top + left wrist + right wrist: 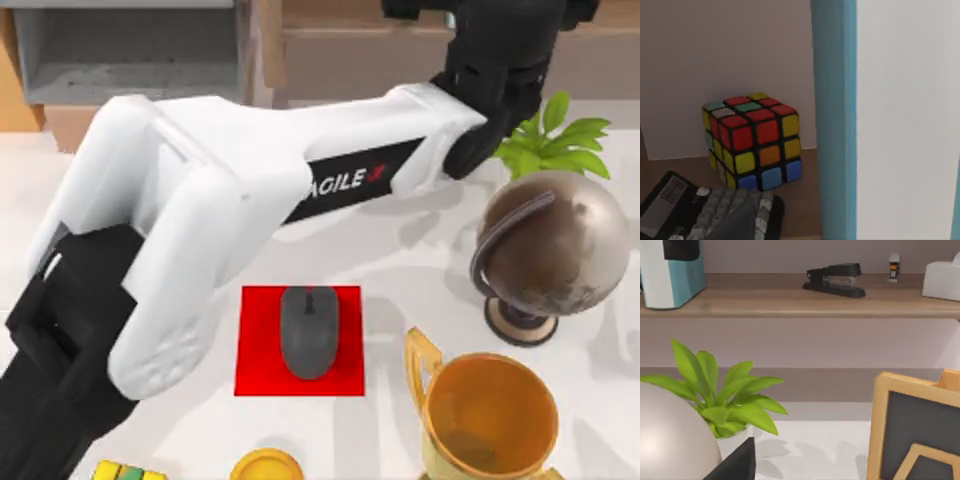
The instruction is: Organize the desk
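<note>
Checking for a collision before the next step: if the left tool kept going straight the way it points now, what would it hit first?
Probably the cube with coloured squares, which sits almost dead ahead in the left wrist view, with a calculator lying low in front of it. Depth is unclear, so the blue-and-white box beside it may come first.

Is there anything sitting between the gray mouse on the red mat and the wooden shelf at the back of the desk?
Yes. In the top view the left arm stretches across the desk above and behind the mouse on its red mat, right on the straight path to the shelf. The globe and plant stand off to the right.
</note>
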Controlling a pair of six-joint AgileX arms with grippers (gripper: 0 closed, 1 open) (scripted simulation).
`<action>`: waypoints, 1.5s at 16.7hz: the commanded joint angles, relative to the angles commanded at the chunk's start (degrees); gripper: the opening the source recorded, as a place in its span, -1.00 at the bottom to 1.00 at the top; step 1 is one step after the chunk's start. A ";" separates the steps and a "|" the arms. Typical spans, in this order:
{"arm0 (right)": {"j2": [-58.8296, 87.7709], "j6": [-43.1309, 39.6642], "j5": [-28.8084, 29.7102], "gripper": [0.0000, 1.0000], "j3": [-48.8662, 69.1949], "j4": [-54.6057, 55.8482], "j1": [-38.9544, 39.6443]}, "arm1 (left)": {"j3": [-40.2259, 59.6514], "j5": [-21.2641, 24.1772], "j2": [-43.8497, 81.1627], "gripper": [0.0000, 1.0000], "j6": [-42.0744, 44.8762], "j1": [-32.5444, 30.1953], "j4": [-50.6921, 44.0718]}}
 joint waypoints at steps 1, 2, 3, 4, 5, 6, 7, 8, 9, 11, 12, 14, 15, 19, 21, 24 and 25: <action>0.00 0.00 0.00 1.00 0.00 0.00 0.00 | 2.80 -1.39 1.69 1.00 -1.73 -0.11 -1.47; 0.00 0.00 0.00 1.00 0.00 0.00 0.00 | 4.94 -2.49 3.07 1.00 -3.10 -0.15 -2.64; 0.00 0.00 0.00 1.00 0.00 0.00 0.00 | 6.43 -3.27 4.07 1.00 -4.09 -0.16 -3.48; 0.00 0.00 0.00 1.00 0.00 0.00 0.00 | 7.33 -3.74 4.68 1.00 -4.68 -0.16 -3.98; 0.00 0.00 0.00 1.00 0.00 0.00 0.00 | 7.66 -3.92 4.91 1.00 -4.90 -0.15 -4.16; 0.00 0.00 0.00 1.00 0.00 0.00 0.00 | 7.66 -3.92 4.91 1.00 -4.90 -0.15 -4.16; 0.00 0.00 0.00 1.00 0.00 0.00 0.00 | 7.66 -3.92 4.91 1.00 -4.90 -0.15 -4.16; 0.00 0.00 0.00 1.00 0.00 0.00 0.00 | 7.66 -3.92 4.91 1.00 -4.90 -0.15 -4.16; 0.00 0.00 0.00 1.00 0.00 0.00 0.00 | 7.51 -3.81 4.67 1.00 -4.84 0.14 -4.09; 0.00 0.00 0.00 1.00 0.00 0.00 0.00 | 8.52 -3.56 5.43 1.00 -4.92 0.18 -4.72; 0.00 0.00 0.00 1.00 0.00 0.00 0.00 | 9.91 -3.42 6.21 1.00 -4.94 0.34 -5.33; 0.00 0.00 0.00 1.00 0.00 0.00 0.00 | 13.66 -2.96 7.99 1.00 -4.99 0.78 -6.92; 0.00 0.00 0.00 1.00 0.00 0.00 0.00 | 15.23 -2.70 8.76 1.00 -5.02 1.03 -7.73; 0.00 0.00 0.00 1.00 0.00 0.00 0.00 | 16.57 -2.45 9.55 1.00 -5.05 1.28 -8.53; 0.00 0.00 0.00 1.00 0.00 0.00 0.00 | 16.57 -2.45 9.55 0.85 -5.05 1.28 -8.53; 0.00 0.00 0.00 1.00 0.00 0.00 0.00 | 16.57 -2.45 9.55 0.40 -5.05 1.28 -8.53; 0.00 0.00 0.00 1.00 0.00 0.00 0.00 | 16.57 -2.45 9.55 0.25 -5.05 1.28 -8.53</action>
